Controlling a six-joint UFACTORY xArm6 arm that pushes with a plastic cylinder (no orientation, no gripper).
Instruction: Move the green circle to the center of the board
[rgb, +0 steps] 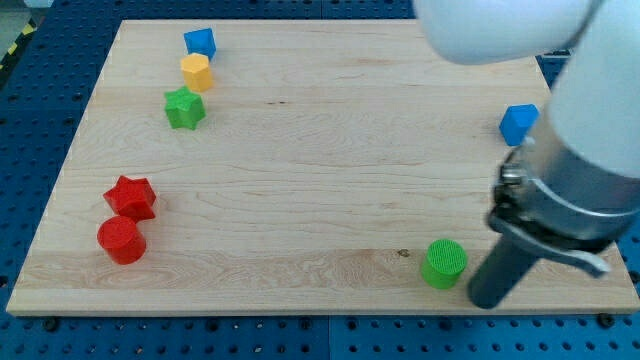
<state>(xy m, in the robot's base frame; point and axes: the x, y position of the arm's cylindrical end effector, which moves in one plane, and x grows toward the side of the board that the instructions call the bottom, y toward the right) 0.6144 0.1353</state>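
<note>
The pale wooden board lies on a blue surface and carries seven blocks. Near the view's top left, a blue block, a yellow hexagon and a green star stand in a short line running down the view; at the lower left, a red star sits just above a red cylinder, the two touching or nearly so. A second blue block sits near the right edge, and the green circle rests near the bottom edge, right of the middle, with my tip just to its right.
</note>
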